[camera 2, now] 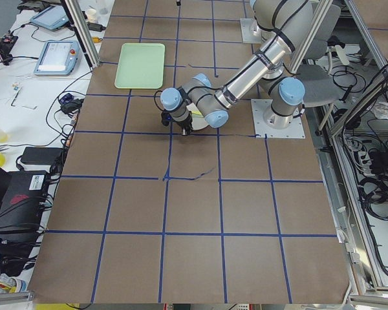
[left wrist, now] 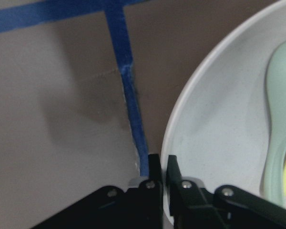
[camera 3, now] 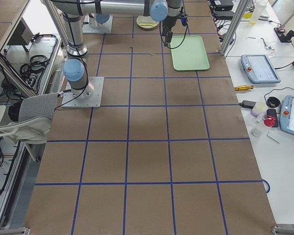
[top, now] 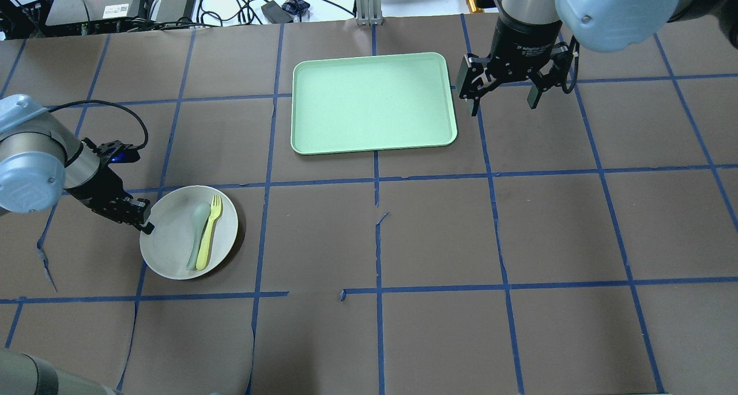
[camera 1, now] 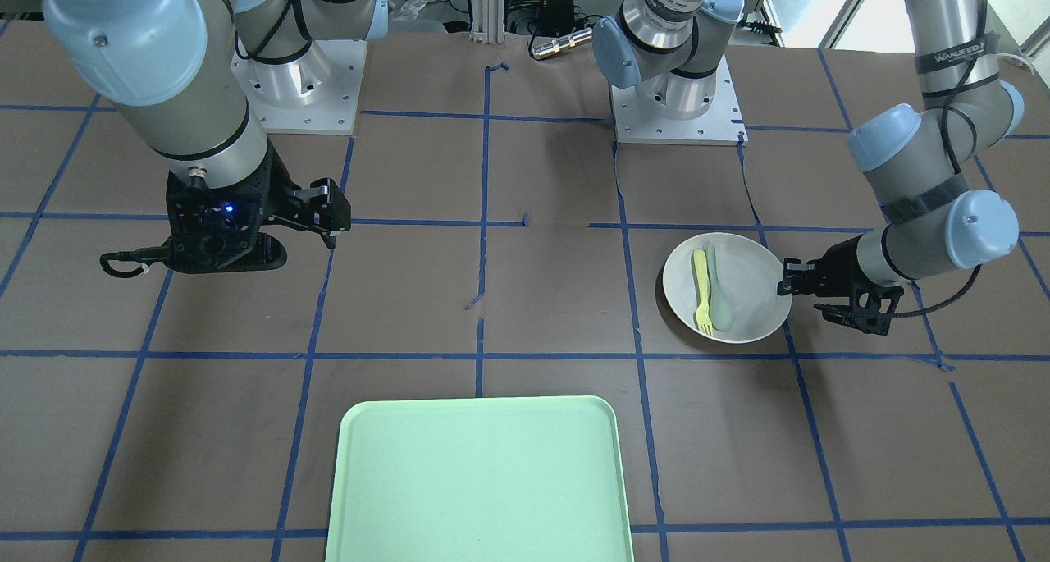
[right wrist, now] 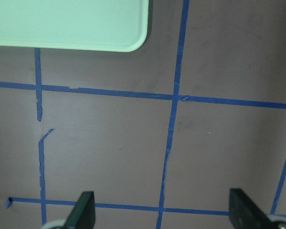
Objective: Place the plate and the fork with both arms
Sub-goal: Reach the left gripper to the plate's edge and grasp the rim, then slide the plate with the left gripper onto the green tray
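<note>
From the left wrist: left pincer (left wrist: 163, 164) clamped on the rim of the white plate (left wrist: 214, 138), one finger outside the rim, one inside, almost no gap between. From overhead: sits at the plate's 9 o'clock edge, grip itself too small to judge. Plate at about 8 o'clock on the counter (top: 438, 228); whether resting or just lifted, not clear. Carries the pale-yellow fork (top: 209, 233) and, just beside it on its 9 o'clock side, a grey-green spoon (top: 197, 233), tines and bowl toward 12 to 1 o'clock.

From the right wrist: right pincer (right wrist: 164, 195) spread wide, holding nothing, above bare counter, with a corner of the mint-green tray (right wrist: 66, 24) at 11 o'clock. From overhead: hangs just off the tray's 3 o'clock side, tray at 12 o'clock on the counter, well apart from the plate.

Cut off in the left wrist view: fork down to a yellow sliver at the 3 o'clock edge, spoon partly out of frame. Hidden behind the near arm (camera 2: 242, 81) in the exterior left view: plate. Barely made out at the top edge of the exterior right view.

Brown paper over the counter, gridded with blue tape, ragged in places. Around it, an aluminium post (top: 366, 3), cables (top: 230, 6), and teach pendants (camera 3: 257, 68) on white side benches.
</note>
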`<move>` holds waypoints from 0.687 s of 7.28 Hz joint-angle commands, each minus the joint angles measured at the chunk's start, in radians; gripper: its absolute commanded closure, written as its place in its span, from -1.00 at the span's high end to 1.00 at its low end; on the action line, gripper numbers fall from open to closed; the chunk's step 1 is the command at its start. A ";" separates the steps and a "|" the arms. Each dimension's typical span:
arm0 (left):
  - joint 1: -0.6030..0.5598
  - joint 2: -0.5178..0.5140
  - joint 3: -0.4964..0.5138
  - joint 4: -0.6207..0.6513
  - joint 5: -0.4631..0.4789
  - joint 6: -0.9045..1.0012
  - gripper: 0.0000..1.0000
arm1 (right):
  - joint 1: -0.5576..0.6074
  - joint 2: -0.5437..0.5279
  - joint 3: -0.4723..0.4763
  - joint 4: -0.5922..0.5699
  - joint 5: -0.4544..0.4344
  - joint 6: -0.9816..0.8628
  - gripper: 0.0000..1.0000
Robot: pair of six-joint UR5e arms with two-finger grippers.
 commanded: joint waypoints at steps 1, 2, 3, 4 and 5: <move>-0.012 -0.004 0.163 -0.209 -0.080 -0.081 -1.00 | 0.001 0.000 0.000 0.000 -0.003 -0.001 1.00; -0.038 -0.011 0.217 -0.235 -0.135 -0.121 -1.00 | 0.001 0.000 0.000 0.000 -0.003 -0.001 1.00; -0.116 -0.025 0.257 -0.223 -0.167 -0.216 -1.00 | 0.001 0.000 0.000 0.000 -0.003 -0.001 1.00; -0.209 -0.062 0.332 -0.214 -0.228 -0.321 -1.00 | 0.000 0.000 0.000 0.000 -0.003 -0.001 1.00; -0.285 -0.123 0.407 -0.191 -0.321 -0.427 -1.00 | 0.000 0.000 0.003 0.006 0.000 -0.003 1.00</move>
